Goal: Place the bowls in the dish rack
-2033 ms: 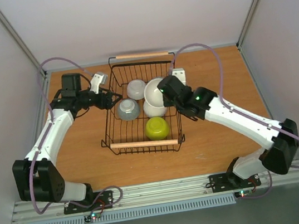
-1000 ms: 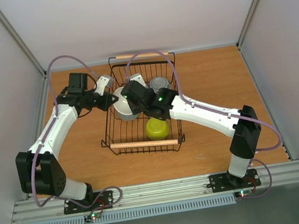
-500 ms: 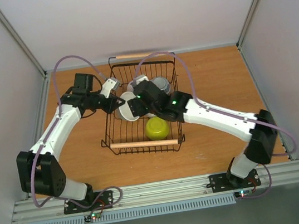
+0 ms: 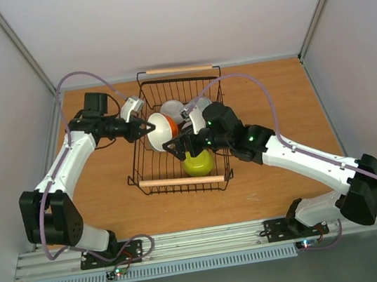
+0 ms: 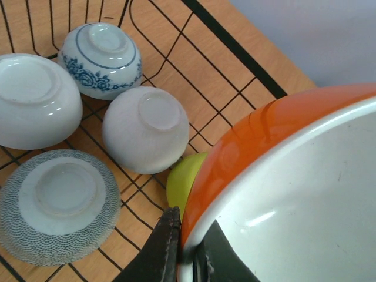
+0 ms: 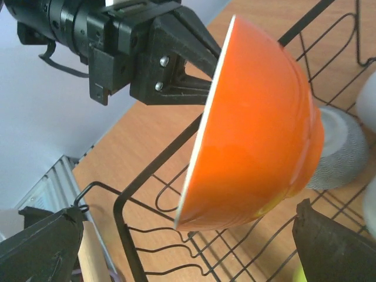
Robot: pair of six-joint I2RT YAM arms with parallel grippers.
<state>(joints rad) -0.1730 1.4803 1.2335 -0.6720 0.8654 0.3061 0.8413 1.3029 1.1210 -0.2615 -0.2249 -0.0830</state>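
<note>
The orange bowl (image 4: 160, 129) hangs tilted on its side above the left part of the dish rack (image 4: 182, 181). My left gripper (image 4: 145, 126) is shut on its rim, one finger outside and one inside (image 5: 187, 247). My right gripper (image 4: 179, 134) stands wide open around the bowl's orange underside (image 6: 258, 129), its fingers (image 6: 41, 247) well apart from it. On the rack floor lie upside down a white bowl (image 5: 35, 100), a blue-patterned bowl (image 5: 101, 59), another white bowl (image 5: 147, 129) and a grey bowl (image 5: 59, 202). The yellow-green bowl (image 4: 197, 162) sits near the front handle.
The rack's black wire wall (image 6: 126, 235) and one wooden handle (image 6: 91, 258) are just below the hanging bowl. The far handle (image 4: 178, 69) is at the back. Bare wooden table (image 4: 273, 93) lies right of the rack, with grey walls on both sides.
My right gripper has gone from shut to wide open and has moved to the left. The orange bowl is now in my left gripper, which has shut on it.
</note>
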